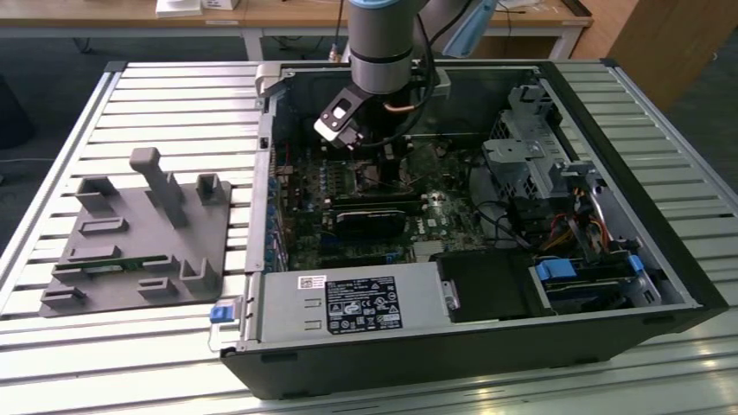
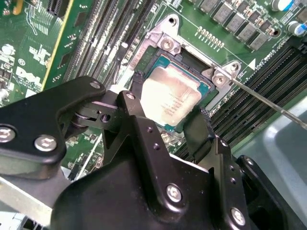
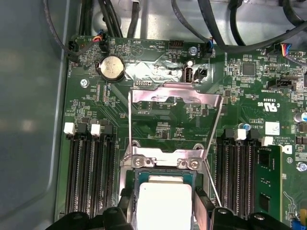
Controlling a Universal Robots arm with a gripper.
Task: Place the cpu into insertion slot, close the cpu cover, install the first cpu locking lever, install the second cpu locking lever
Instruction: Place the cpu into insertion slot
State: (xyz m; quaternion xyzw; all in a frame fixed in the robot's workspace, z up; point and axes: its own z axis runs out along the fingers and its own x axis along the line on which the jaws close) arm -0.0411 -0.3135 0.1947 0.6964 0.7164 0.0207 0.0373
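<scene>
Open black sheet-metal computer case (image 1: 461,367) lying on a ribbed aluminium tabletop (image 1: 173,95), beside a matte grey moulded fixture plate (image 1: 127,233). A black-and-white printed label (image 1: 363,304) covers the silvery power supply; its text is too small to read. The grey arm (image 1: 381,43) reaches down into the case over the glossy green motherboard (image 3: 254,91), which carries white printed markings and a round silvery coin cell (image 3: 111,67). The cpu (image 2: 170,93), a flat pale square with faint print, lies in the insertion slot (image 3: 158,163), whose rim is bright metal. The gripper (image 2: 168,104) holds its black fingers (image 2: 199,127) wide open, on either side of the cpu. The cpu cover (image 3: 175,97), a thin silvery frame, stands tilted up and open. A thin wire locking lever (image 2: 268,100) slants away from the slot.
</scene>
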